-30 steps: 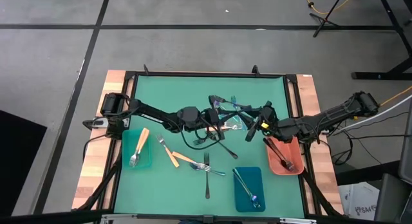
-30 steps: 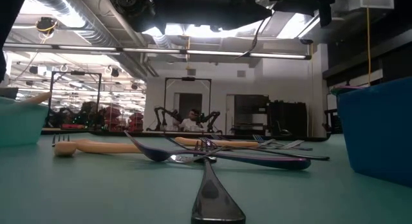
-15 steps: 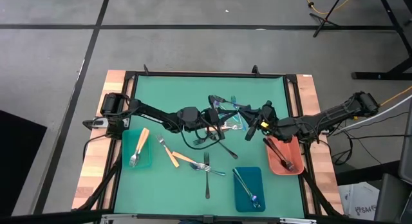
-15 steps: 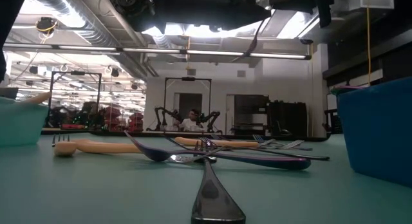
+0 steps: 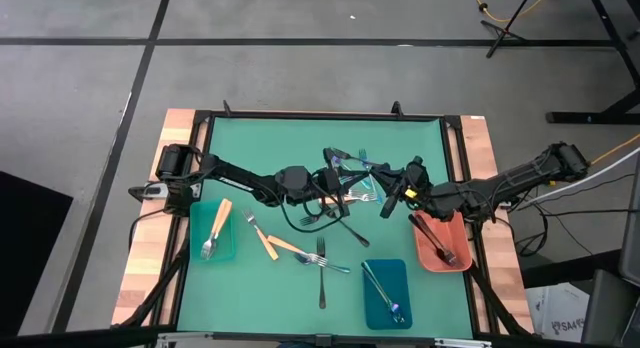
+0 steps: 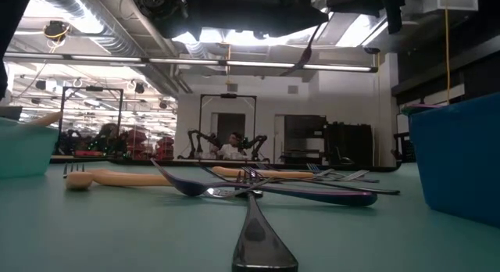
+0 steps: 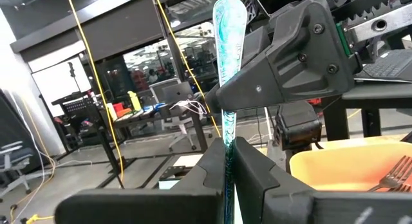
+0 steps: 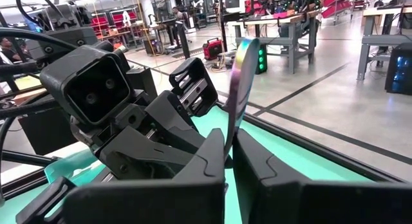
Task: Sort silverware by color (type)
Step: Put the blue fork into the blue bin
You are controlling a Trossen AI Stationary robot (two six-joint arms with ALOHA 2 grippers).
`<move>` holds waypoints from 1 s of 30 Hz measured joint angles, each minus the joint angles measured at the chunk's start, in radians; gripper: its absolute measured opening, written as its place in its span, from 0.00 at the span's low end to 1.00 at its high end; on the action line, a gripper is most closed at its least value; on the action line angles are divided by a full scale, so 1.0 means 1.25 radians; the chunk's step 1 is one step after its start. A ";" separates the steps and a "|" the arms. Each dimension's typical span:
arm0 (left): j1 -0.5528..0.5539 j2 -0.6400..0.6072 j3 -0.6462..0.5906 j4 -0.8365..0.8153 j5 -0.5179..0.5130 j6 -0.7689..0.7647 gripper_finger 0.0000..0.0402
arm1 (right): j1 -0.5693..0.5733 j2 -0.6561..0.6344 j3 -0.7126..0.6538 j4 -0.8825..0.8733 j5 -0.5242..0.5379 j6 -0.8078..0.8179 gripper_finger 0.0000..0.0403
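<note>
Green table point(image 5: 290, 143), wood edges; grey floor point(image 5: 80, 98) around.

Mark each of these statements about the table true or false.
1. The left gripper and the right gripper both have their jaws shut on one iridescent utensil. True.
2. The salmon tray holds orange-handled forks. False: dark utensils lie in it.
3. The teal tray holds an orange-handled utensil. True.
4. The blue tray holds black forks. False: a blue-teal utensil lies in it.
</note>
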 joint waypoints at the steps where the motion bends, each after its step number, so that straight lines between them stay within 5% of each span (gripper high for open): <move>1: 0.000 0.000 0.000 0.000 0.000 0.000 0.02 | 0.000 0.000 0.000 0.000 0.001 0.000 0.01; 30: 0.001 0.000 0.000 -0.007 -0.033 0.036 0.04 | -0.051 0.018 0.000 0.005 -0.021 0.089 0.00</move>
